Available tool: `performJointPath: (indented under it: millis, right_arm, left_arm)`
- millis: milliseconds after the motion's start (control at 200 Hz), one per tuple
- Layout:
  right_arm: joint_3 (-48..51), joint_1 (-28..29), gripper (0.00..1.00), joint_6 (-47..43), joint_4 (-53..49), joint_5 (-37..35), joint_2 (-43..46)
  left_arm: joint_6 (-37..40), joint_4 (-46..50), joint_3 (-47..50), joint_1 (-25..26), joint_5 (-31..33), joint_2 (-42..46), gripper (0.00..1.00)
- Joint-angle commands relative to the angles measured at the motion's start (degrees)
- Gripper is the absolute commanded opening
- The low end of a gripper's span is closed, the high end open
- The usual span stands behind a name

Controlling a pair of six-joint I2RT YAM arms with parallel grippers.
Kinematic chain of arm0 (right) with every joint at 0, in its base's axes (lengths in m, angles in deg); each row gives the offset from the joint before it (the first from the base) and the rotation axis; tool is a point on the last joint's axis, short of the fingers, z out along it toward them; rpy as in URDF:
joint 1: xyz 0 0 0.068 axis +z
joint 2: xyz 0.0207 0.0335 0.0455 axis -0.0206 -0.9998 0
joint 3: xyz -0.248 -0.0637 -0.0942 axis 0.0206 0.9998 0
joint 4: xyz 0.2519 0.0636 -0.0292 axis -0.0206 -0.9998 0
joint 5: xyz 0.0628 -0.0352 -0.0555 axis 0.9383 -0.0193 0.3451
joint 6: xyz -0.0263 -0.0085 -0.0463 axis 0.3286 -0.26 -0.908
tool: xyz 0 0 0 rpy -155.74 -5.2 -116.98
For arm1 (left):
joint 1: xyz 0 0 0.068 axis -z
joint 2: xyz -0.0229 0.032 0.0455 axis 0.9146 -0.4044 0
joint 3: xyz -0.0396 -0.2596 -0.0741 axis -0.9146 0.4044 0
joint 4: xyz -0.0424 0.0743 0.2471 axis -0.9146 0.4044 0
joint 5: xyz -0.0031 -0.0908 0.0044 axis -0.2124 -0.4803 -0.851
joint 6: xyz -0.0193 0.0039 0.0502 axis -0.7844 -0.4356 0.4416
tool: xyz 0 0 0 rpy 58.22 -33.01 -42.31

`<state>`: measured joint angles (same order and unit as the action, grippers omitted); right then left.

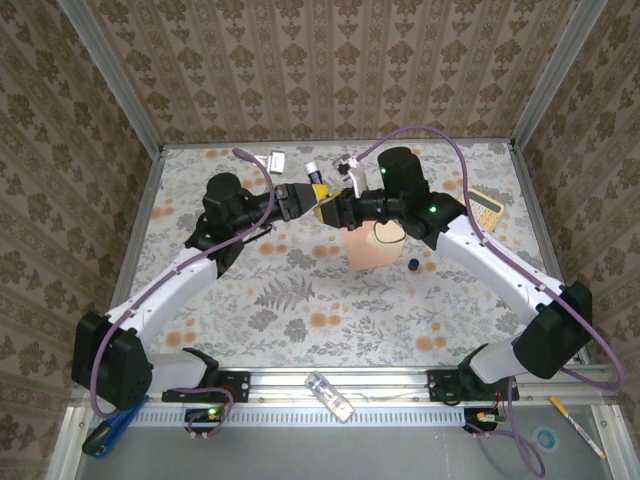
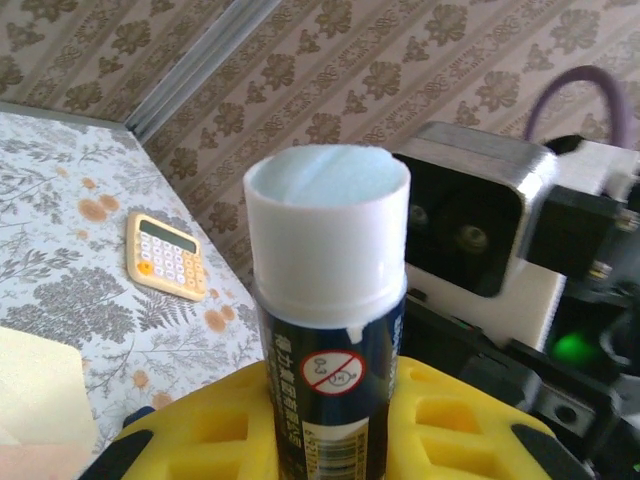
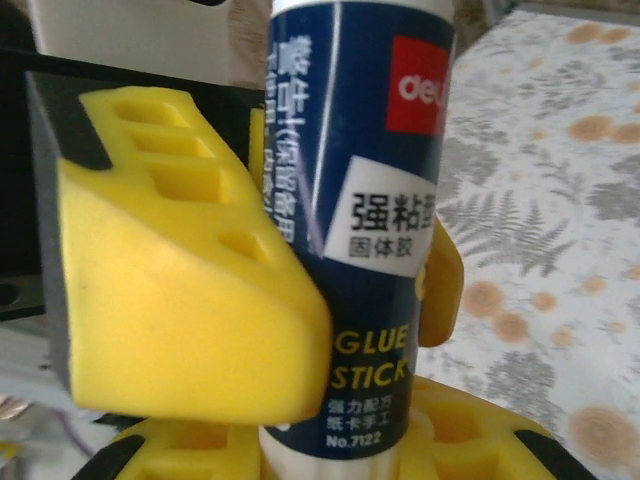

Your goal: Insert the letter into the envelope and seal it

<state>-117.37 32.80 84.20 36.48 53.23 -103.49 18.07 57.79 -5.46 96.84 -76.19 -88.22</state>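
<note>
Top external: floral tabletop (image 1: 250,330), wallpapered walls (image 1: 330,60); left gripper (image 2: 330,425), right gripper (image 3: 335,450) both clamping glue stick (image 3: 370,200).

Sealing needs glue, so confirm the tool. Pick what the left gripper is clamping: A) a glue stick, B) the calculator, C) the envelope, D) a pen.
A: the left gripper is closed around the glue stick, a dark-blue tube printed GLUE STICK.
</note>
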Motion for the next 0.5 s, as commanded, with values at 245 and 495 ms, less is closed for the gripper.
performJointPath:
  millis: [245,495]
  right_arm:
    - [3.5,-5.4,0.23,18.7,25.4,25.3,-0.3]
    - [2.9,-5.5,0.24,20.5,27.3,27.5,-1.4]
  left_arm:
    - [-7.4,-14.3,-1.8,1.7,-11.8,-1.7,0.00]
    - [-7.8,-15.2,-2.5,2.7,-13.3,-2.1,0.00]
